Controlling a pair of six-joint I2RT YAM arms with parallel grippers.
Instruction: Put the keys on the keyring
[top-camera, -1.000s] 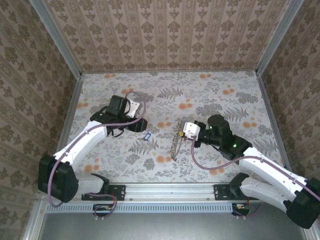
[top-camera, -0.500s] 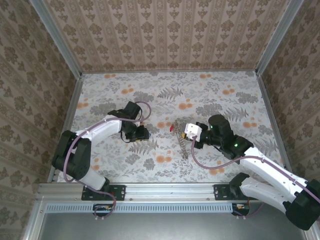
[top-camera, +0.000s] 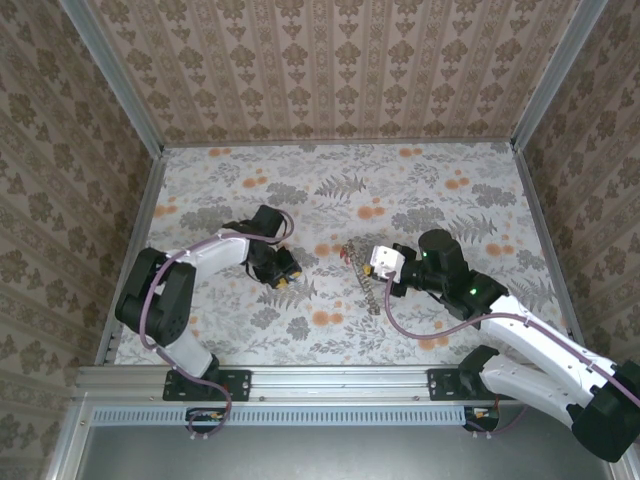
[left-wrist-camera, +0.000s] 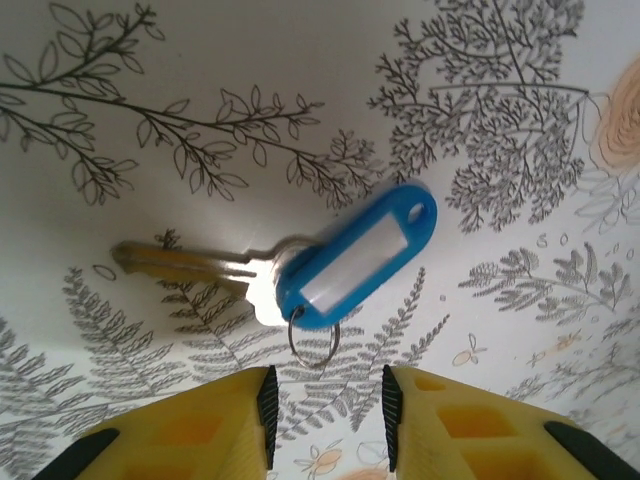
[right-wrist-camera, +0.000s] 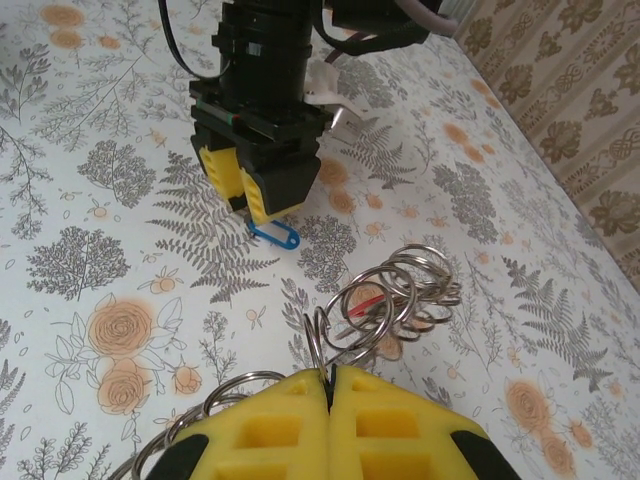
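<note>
The blue-tagged key (left-wrist-camera: 340, 262) lay flat on the fern-print table (left-wrist-camera: 500, 80). In my left wrist view its blade pointed left and its tag slanted up to the right, so the long axis ran across the fingers rather than along them. Its small split ring (left-wrist-camera: 313, 340) sat just ahead of the left gripper (left-wrist-camera: 326, 388), whose jaws stood narrowly apart with nothing between them. Off to that arm's right, the right gripper (right-wrist-camera: 328, 385) was clamped shut on one link of the keyring (right-wrist-camera: 395, 290), a chain of steel rings. I judged the left arm far the nearer for the pickup.
</note>
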